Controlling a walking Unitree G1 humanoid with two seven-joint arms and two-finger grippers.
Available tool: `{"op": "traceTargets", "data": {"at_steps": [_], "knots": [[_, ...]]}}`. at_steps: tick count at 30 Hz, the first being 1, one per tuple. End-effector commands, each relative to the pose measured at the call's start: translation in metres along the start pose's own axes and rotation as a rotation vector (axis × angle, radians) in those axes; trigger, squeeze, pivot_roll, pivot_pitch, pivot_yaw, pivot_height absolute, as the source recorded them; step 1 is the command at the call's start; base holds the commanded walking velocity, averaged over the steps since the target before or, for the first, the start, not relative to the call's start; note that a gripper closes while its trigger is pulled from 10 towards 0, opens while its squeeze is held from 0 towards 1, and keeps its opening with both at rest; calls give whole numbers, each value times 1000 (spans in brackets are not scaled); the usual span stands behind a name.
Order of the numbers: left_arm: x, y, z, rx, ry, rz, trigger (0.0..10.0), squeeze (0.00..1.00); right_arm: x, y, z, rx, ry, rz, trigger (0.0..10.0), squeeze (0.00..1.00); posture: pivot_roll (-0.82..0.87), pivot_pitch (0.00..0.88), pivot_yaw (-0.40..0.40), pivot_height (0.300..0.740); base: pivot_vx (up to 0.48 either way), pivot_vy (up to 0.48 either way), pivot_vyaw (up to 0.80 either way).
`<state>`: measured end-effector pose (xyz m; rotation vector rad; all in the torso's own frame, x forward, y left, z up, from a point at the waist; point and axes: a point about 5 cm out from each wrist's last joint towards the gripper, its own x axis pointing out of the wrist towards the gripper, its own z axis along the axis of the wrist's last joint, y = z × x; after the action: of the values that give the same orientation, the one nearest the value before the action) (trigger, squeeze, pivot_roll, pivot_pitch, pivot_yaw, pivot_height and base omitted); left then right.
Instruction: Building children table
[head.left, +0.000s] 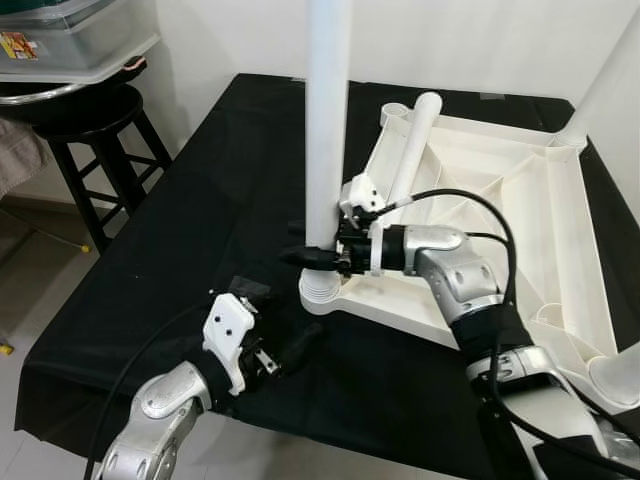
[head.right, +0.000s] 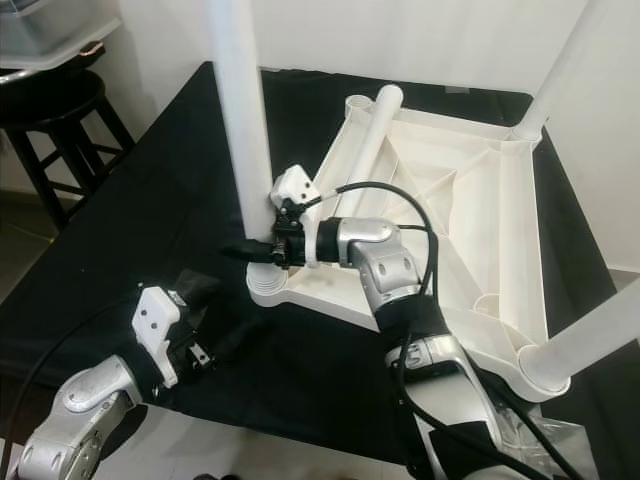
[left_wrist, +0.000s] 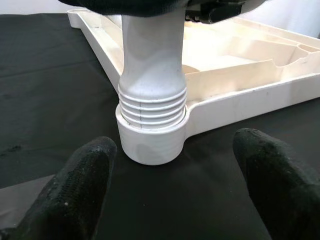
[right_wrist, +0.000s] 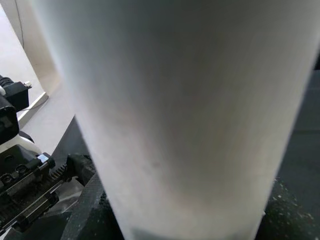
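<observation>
Tabletop (head.left: 500, 200), white and upside down, lies on a black cloth (head.left: 180, 250), with a leg (head.left: 326, 120) standing upright in its near-left corner socket (head.left: 322, 295). Right gripper (head.left: 315, 257) clamps that leg just above its threads. Left gripper (head.left: 290, 350) rests on the cloth near the socket, fingers (left_wrist: 75, 185) spread apart and holding nothing.

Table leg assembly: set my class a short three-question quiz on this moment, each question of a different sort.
1. True or false: the right gripper grips the upright leg just above its threads.
2. Which best describes the left gripper? A) shut on the leg B) fingers open, near the corner socket C) gripping the tabletop
3. Fill in: a loose leg lies on the upturned ____.

Key: 1 true; 2 B; 3 tabletop
</observation>
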<state>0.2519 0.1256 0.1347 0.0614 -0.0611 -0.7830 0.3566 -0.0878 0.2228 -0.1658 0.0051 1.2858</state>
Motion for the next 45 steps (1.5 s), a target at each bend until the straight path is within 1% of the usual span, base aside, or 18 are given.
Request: {"op": "traceTargets", "data": {"at_steps": [1,3,6,7,8,10,14,20,21,28,29,30,31,32,33,34,38,45], "knots": [[-2,-2,-4,4,16,3,10000,0,-4,1,-7,24,0,-23,0,0,-3,167,-5,740,0,0,0],[-3,-1,-4,2,13,14,10000,0,-18,-4,-13,21,-2,-211,0,0,-17,176,-7,740,0,0,0],[-3,-1,-4,2,13,14,10000,0,-18,-4,-13,21,-2,-211,0,0,-17,176,-7,740,0,0,0],[-4,0,-3,5,13,21,10000,0,-21,-3,-22,59,-4,-414,0,0,-23,180,-15,740,0,0,0],[-5,1,-3,11,15,27,10000,0,-14,21,-47,120,53,-622,0,0,-37,188,-13,740,0,0,0],[-5,1,-4,14,18,32,10000,0,-8,44,-62,143,77,-736,0,0,-35,198,-3,740,0,0,0],[-11,5,-5,29,28,75,10000,0,3,63,-69,153,91,-793,0,0,-34,185,11,740,0,0,0],[-5,6,-2,30,11,83,10000,0,4,48,-69,134,102,-779,0,0,-34,191,0,740,0,0,0],[-3,6,-1,47,10,84,10000,0,5,44,-65,130,95,-754,10000,0,-34,192,-1,740,0,0,0],[-1,7,0,63,10,91,10000,0,10,44,-46,128,23,-632,10000,0,-33,187,3,740,0,0,0],[0,7,-1,70,20,76,10000,0,9,33,-32,99,-23,-475,10000,1000,-31,171,7,740,0,0,0],[0,7,-1,70,20,76,10000,0,9,33,-32,99,-23,-475,10000,1000,-31,171,7,740,0,0,0],[3,8,-3,78,33,60,10000,0,3,19,-11,25,-62,-211,10000,1000,-24,165,2,740,0,0,0],[3,8,-3,78,33,60,10000,0,3,19,-11,25,-62,-211,10000,1000,-24,165,2,740,0,0,0],[3,8,-3,79,35,58,10000,0,0,18,-6,-10,-46,-104,10000,635,-20,163,1,740,0,0,0],[3,7,-3,79,35,59,10000,0,-1,19,-6,-21,-20,-42,10000,51,-18,161,-2,740,0,0,0],[4,6,-4,72,33,58,10000,0,-1,15,-5,-29,54,138,10000,0,-11,160,-4,740,0,0,0],[4,6,-4,69,33,56,10000,0,3,7,-3,-12,58,138,9608,0,-1,165,-8,740,0,0,0]]}}
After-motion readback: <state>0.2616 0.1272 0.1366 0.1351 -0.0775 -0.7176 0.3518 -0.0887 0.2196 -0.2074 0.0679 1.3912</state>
